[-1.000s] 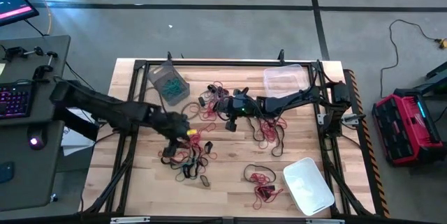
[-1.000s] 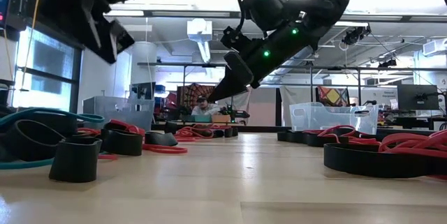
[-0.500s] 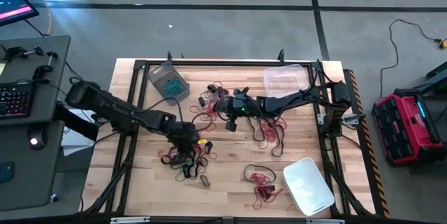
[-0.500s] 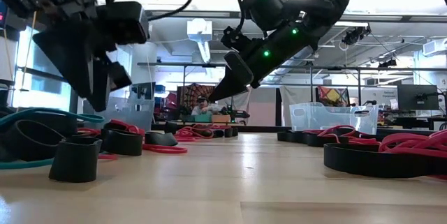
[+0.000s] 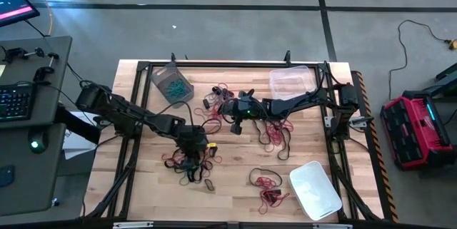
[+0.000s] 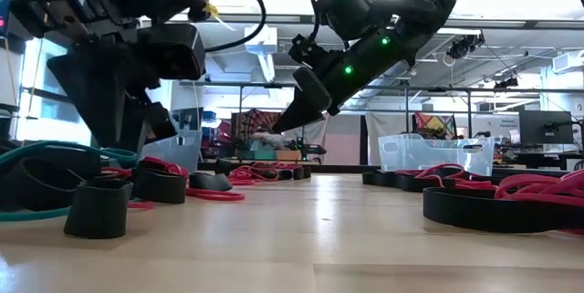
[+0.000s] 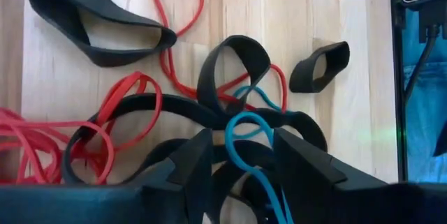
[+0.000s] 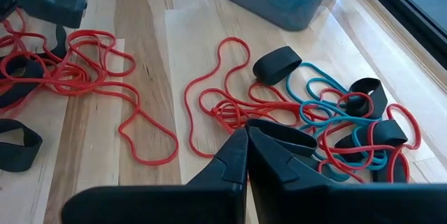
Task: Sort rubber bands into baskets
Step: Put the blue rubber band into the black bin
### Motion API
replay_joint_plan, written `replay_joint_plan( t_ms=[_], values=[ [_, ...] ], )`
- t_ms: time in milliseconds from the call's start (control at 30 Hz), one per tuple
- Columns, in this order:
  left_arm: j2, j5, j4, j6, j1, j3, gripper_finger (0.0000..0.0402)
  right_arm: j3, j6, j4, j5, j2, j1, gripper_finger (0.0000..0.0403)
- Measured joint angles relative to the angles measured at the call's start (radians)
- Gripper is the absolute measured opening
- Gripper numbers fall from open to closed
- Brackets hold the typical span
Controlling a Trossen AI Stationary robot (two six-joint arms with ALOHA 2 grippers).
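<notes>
Over the near-left tangle, my left gripper has its jaws spread astride a teal band; I should pinch that loop alone. Right gripper waits mid-worktop, jaws pressed together.

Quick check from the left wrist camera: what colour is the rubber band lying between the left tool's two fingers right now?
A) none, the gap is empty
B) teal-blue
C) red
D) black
B: a teal-blue band loops up between the open fingers of the left tool.

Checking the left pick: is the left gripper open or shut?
Open: the left gripper hangs over the pile with a teal band showing between its spread fingers.
</notes>
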Motion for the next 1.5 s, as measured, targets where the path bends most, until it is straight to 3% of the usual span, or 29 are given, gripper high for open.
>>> replay_joint_plan(
  t_ms=[133,333,533,1033,1233,1500],
  values=[
    [-0.005,-0.001,-0.001,0.027,0.0,0.0,0.0107,0.0,0.0,0.0,0.0,0.0,0.0,0.0],
    [-0.048,-0.005,-0.017,0.087,0.004,0.0,0.001,0.0,0.0,0.0,0.0,0.0,0.0,0.0],
    [-0.148,-0.05,-0.07,0.086,0.022,0.004,0.0004,0.0,0.0,0.0,0.001,0.0,0.0,0.0],
    [-0.54,-0.602,-0.511,0.089,0.144,0.182,0.0001,0.0,-0.008,0.001,0.005,0.0,0.0,0.0],
    [-0.612,-0.766,-0.609,0.15,0.254,0.218,0.0001,0.0,-0.008,0.001,0.005,0.0,0.0,0.0],
    [-0.62,-0.83,-0.61,0.317,0.487,0.219,0.0001,0.0,-0.008,0.001,0.004,0.0,0.0,0.0]
  ],
)
